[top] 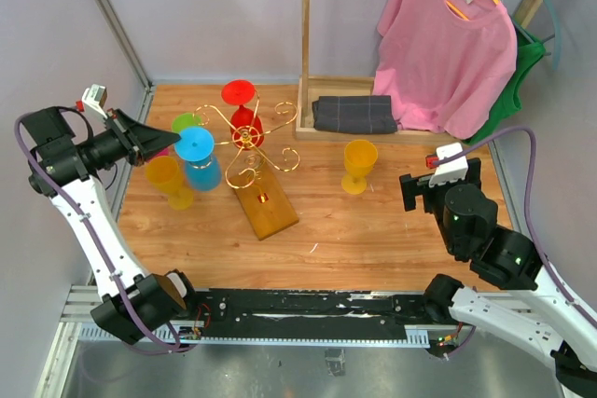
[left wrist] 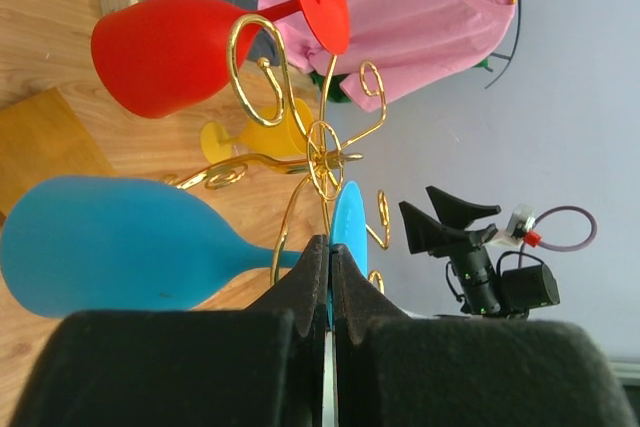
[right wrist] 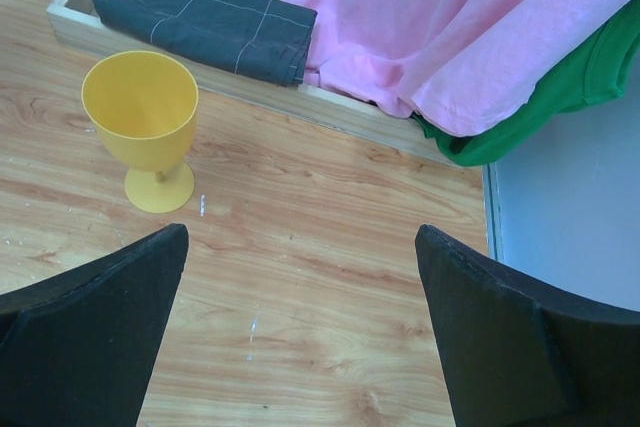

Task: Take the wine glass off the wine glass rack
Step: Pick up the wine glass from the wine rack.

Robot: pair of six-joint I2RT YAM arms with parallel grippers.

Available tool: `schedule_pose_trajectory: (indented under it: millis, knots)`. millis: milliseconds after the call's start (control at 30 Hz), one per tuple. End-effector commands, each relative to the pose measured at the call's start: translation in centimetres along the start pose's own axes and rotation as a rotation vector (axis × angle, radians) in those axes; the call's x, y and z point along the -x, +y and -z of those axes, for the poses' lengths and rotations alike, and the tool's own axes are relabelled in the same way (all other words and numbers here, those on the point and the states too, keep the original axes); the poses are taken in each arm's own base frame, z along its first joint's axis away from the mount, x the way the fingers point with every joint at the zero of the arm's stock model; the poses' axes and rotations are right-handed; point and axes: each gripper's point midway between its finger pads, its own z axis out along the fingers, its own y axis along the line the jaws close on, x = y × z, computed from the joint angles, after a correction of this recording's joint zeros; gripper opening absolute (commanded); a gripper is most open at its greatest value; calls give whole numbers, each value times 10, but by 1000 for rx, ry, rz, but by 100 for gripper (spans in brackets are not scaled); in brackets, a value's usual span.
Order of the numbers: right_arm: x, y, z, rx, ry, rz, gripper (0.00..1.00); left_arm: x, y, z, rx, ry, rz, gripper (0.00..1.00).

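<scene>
The gold wine glass rack (top: 245,137) stands on its wooden base (top: 266,204) at mid-table. Upside down on its arms hang a red wine glass (top: 241,109) and a blue one (top: 198,157). My left gripper (top: 166,143) is shut, level with the blue glass's foot and just left of it. In the left wrist view the left gripper (left wrist: 330,243) meets the blue foot (left wrist: 349,222) edge-on; whether they touch is unclear. My right gripper (right wrist: 300,327) is open over bare wood.
A yellow glass (top: 359,165) stands upright on the table right of the rack. Behind it a wooden tray (top: 308,128) holds a folded grey cloth (top: 353,114). A pink shirt (top: 448,44) and a green garment (top: 522,72) hang at the back right. A wooden post (top: 305,25) rises from the tray.
</scene>
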Motion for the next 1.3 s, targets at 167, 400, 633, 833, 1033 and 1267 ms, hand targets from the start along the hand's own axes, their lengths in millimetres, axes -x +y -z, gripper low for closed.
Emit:
schedule_pose_trajectory:
  millis: [167,400,633,833,1033,1267]
  knots:
    - [4,-1,0,-6,-21,-5,98,-8,-8,-3,-18,44,95,0]
    - [6,0,0,-5,-23,-4,98,-15,-9,-8,-28,77,110,0]
    - [7,1,-1,-4,-23,-2,98,-22,-14,-11,-49,111,108,0]
    - [7,3,-2,-1,-24,-4,98,-25,-16,-15,-67,139,107,0]
    - [8,3,-2,-1,-24,-8,98,-26,-16,-18,-77,158,113,0]
    - [7,3,-2,-4,-25,-19,98,-29,-22,-22,-100,188,100,0]
